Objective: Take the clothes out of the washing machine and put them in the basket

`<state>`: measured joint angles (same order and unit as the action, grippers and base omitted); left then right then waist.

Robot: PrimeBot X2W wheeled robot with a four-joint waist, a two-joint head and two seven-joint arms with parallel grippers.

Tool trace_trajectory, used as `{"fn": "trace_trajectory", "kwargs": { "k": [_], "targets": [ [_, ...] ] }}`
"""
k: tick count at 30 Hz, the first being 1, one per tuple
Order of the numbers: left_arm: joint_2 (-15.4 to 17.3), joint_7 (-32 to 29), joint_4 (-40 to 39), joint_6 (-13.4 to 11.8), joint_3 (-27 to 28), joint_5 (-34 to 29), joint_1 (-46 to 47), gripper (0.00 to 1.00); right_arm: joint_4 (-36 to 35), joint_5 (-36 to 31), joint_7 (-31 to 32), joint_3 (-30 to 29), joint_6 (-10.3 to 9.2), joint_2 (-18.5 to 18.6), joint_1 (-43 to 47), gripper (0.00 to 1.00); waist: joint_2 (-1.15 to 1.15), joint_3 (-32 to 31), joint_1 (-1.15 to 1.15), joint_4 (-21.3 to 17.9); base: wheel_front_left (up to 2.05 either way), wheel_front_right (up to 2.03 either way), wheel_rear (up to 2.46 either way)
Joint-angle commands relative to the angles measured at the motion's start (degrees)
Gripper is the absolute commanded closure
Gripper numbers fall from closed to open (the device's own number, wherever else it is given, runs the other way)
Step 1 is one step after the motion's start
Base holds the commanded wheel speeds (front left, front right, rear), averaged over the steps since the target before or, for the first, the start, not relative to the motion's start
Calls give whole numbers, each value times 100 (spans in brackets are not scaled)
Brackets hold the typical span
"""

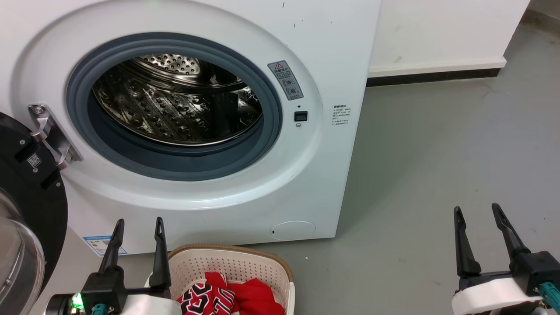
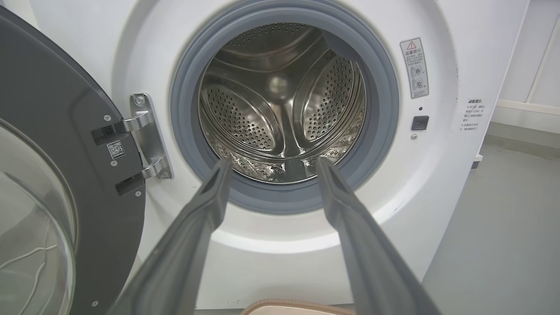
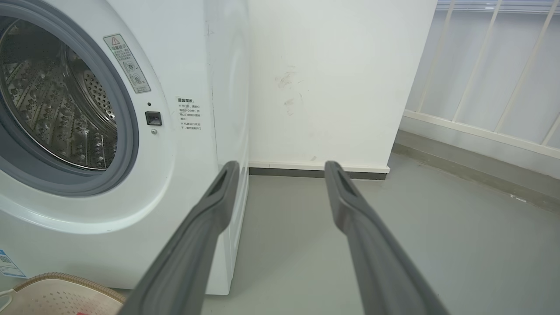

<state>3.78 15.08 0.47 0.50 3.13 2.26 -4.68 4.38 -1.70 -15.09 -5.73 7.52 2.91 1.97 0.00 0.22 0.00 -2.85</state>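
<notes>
The white washing machine stands with its dark round door swung open to the left; its steel drum holds nothing that I can see. Red clothes with black-and-white lettering lie in the cream basket on the floor in front of the washer. My left gripper is open, just left of the basket rim, nothing between its fingers. My right gripper is open over the bare floor at the lower right. In the left wrist view the drum lies straight ahead between the fingers.
Grey floor stretches to the right of the washer. A white wall with a dark skirting runs behind. In the right wrist view a white railing stands at the far right. The open door crowds the left side.
</notes>
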Motion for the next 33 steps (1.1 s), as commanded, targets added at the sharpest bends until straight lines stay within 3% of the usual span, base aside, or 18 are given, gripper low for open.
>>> {"fn": "trace_trajectory", "kwargs": {
  "k": [1,4,5,7,33],
  "targets": [
    [-1,13,-7,-3,3,-15,-26,0,3,41,-11,12,-6,-6,-59,0,0,-3,0,-3,0,0,0],
    [-8,13,-42,18,11,-9,-19,0,11,37,-11,11,-6,-6,-45,0,0,-10,0,-7,0,0,0],
    [-12,0,-20,3,5,1,0,100,3,2,0,10,0,0,-1,100,0,-10,0,-8,0,0,0],
    [-37,-7,88,2,-2,7,-11,100,107,4,6,10,1,-4,41,100,0,-11,0,-8,0,0,0],
    [-67,-709,559,225,110,2857,342,100,439,2986,692,-20,0,-5,-218,100,0,-9,0,51,0,0,0]
  ]
}}
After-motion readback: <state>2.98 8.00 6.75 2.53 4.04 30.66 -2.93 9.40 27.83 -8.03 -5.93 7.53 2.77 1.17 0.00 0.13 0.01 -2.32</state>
